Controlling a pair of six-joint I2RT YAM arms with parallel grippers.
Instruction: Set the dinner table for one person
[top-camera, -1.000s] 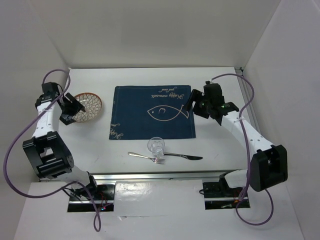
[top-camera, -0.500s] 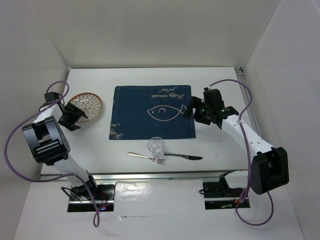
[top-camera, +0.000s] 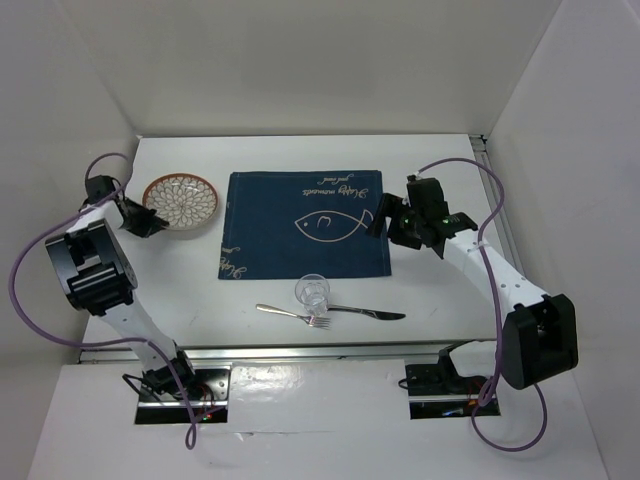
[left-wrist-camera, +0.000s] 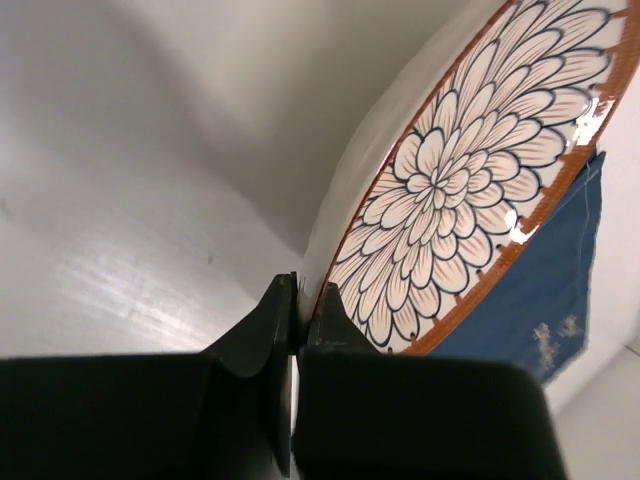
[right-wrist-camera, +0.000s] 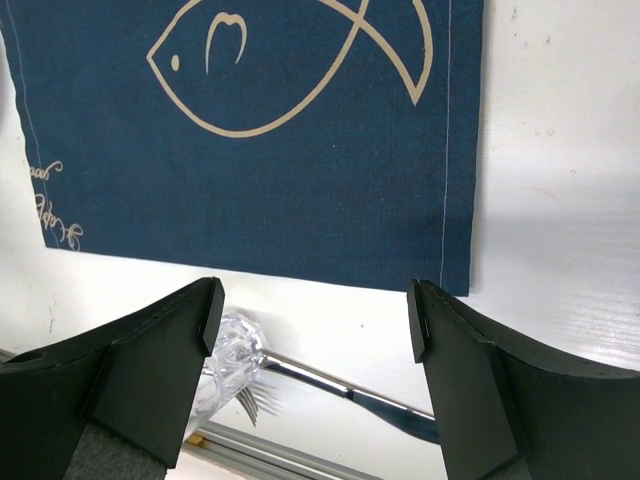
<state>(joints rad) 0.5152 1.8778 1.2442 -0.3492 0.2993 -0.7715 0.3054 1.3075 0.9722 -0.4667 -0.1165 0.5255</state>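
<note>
While left hand (left-wrist-camera: 297, 312) pinches patterned plate (left-wrist-camera: 455, 185), clear glass (top-camera: 312, 290) stands empty

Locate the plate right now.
Top view: the plate is at the left side of the table, just left of the blue placemat, with its left rim pinched in the left gripper.
</note>
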